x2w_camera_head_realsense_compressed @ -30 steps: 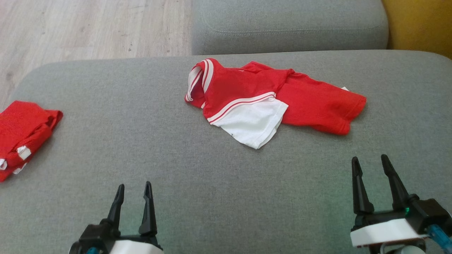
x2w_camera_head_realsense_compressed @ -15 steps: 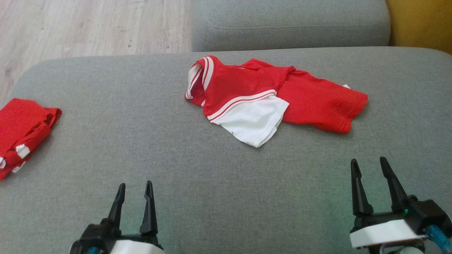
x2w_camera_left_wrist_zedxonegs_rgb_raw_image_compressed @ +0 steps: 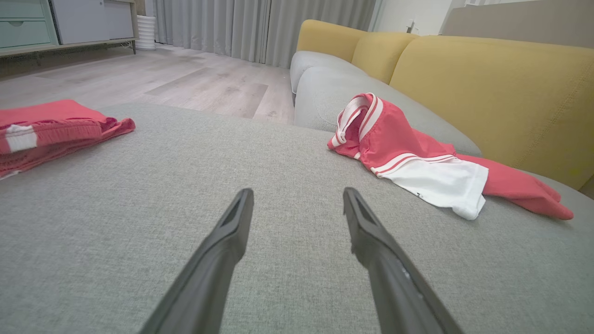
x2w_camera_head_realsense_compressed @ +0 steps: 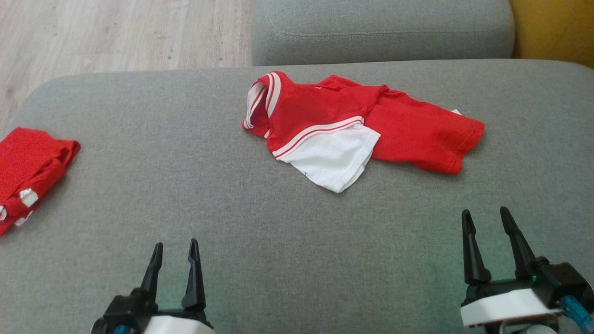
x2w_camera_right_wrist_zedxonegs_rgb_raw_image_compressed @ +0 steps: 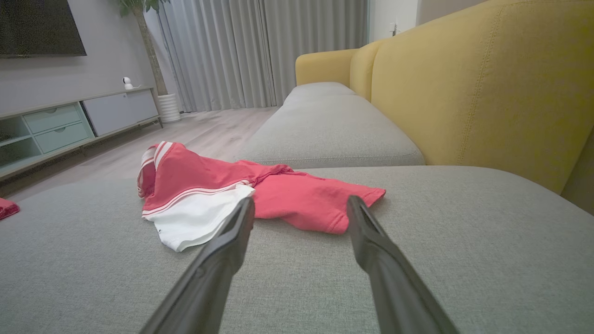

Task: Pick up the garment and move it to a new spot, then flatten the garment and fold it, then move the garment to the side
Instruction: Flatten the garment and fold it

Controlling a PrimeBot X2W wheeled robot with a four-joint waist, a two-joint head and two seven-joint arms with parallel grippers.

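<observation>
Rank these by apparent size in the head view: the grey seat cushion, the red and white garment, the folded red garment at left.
1. grey seat cushion
2. red and white garment
3. folded red garment; the picture edge cuts it off, so its whole size is unsure.

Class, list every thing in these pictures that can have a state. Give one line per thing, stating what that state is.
Garment: crumpled, unfolded, lying on the cushion, untouched.
Red cloth: folded, at the cushion's left edge.
Left claw: open, empty, apart from the garment.
Right claw: open, empty, apart from the garment.
</observation>
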